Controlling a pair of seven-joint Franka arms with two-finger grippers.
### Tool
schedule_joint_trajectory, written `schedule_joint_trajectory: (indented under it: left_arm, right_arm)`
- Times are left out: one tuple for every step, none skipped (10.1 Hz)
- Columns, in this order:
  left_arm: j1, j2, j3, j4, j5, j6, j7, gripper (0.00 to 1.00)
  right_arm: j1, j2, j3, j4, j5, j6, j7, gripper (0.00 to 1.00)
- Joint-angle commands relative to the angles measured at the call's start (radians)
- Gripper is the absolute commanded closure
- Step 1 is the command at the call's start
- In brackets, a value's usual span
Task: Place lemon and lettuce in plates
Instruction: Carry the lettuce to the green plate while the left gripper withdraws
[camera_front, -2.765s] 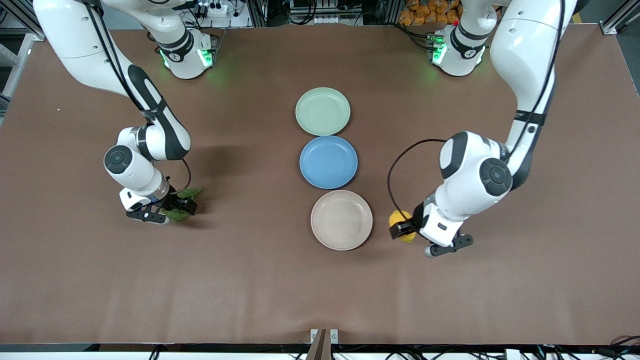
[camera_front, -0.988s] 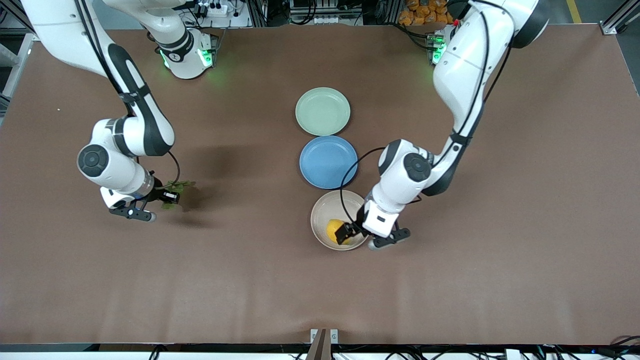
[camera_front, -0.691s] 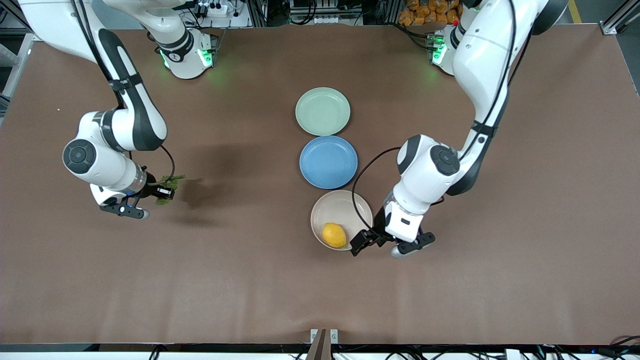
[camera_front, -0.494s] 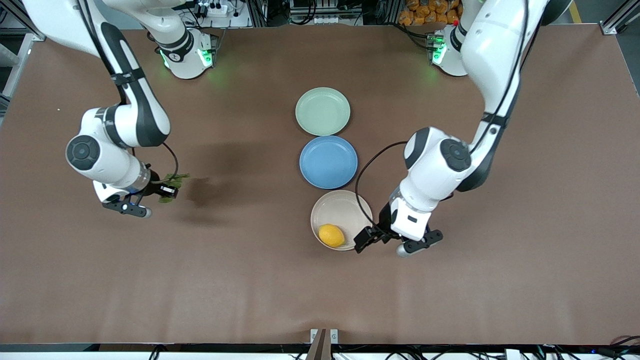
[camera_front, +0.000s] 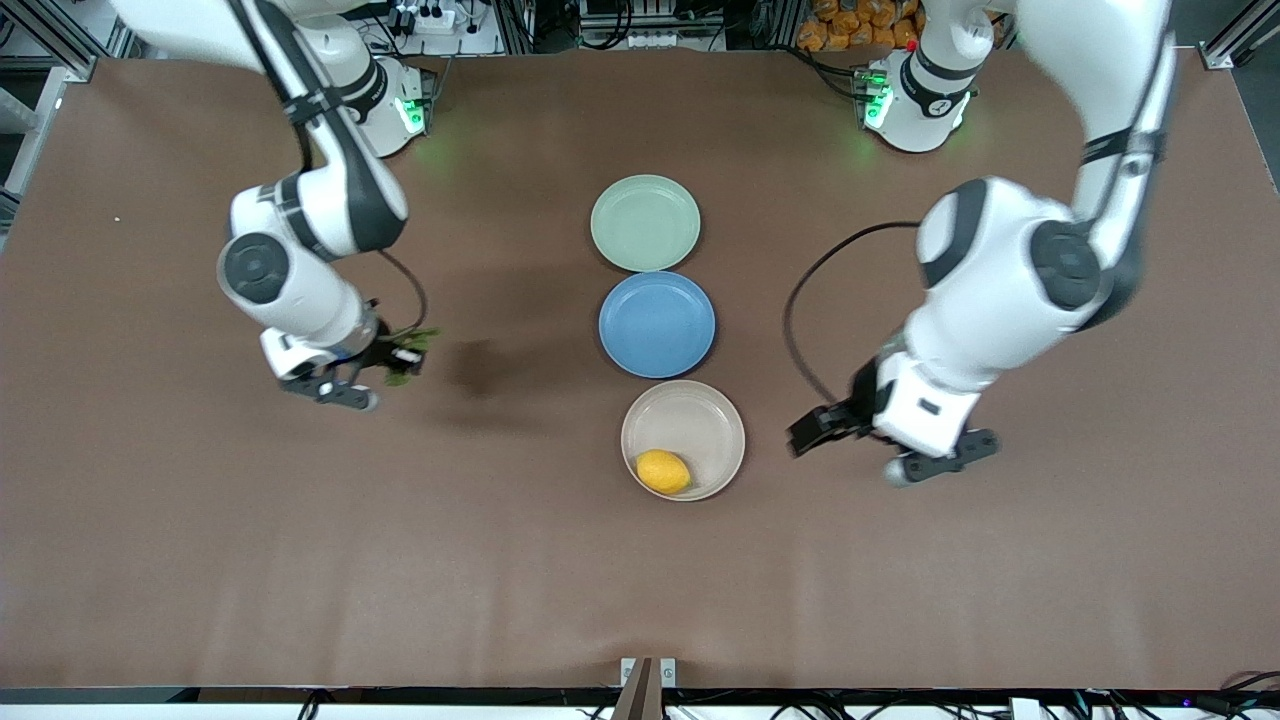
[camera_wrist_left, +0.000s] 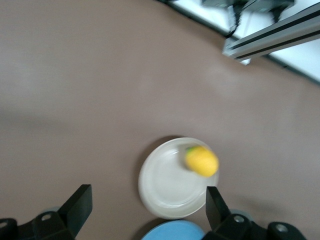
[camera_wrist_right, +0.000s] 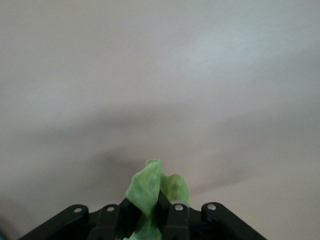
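Note:
The yellow lemon (camera_front: 664, 471) lies in the cream-white plate (camera_front: 700, 415), near the rim closest to the front camera. It also shows in the left wrist view (camera_wrist_left: 201, 161) on that plate (camera_wrist_left: 162, 185). My left gripper (camera_front: 815, 432) is open and empty, in the air over bare table beside the cream plate; in its wrist view (camera_wrist_left: 147, 200) the jaws stand wide apart. My right gripper (camera_front: 392, 358) is shut on the green lettuce (camera_front: 412, 337) and holds it above bare table, toward the right arm's end from the plates. The leaf (camera_wrist_right: 150, 187) sticks out between the fingers. The mint green plate (camera_front: 645, 222) holds nothing.
A blue plate (camera_front: 657, 323) sits between the mint and cream plates, touching both; its rim shows in the left wrist view (camera_wrist_left: 175, 231). The three plates form a line down the middle of the brown table (camera_front: 300, 560).
My left gripper carried the lemon over the cream plate, let it go there, then rose and drew back toward its own end. My right gripper lifted the lettuce and moved toward the plates.

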Motion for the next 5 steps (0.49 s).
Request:
schedule_joint_trajectory:
  left_arm:
    - [0.055,-0.035,-0.006,0.041,0.018,-0.216,0.13,0.0]
    - [0.058,-0.073,0.005,0.044,0.021,-0.258,0.167,0.0]
    - [0.058,-0.127,0.02,0.042,0.042,-0.27,0.176,0.0]
    - [0.061,-0.17,0.018,0.042,0.117,-0.289,0.179,0.0]
    - [0.068,-0.202,0.015,0.042,0.171,-0.321,0.183,0.0]
  right_arm:
    - [0.026,-0.025,0.077,-0.018,0.014,-0.005,0.036,1.0]
    - [0.043,-0.025,0.117,-0.018,0.014,-0.007,0.075,1.0]
    - [0.072,-0.025,0.152,-0.018,0.007,-0.005,0.132,1.0]
    - [0.095,-0.025,0.19,-0.019,0.0,-0.005,0.178,1.0]
    - [0.124,-0.025,0.215,-0.021,0.0,-0.008,0.209,1.0]
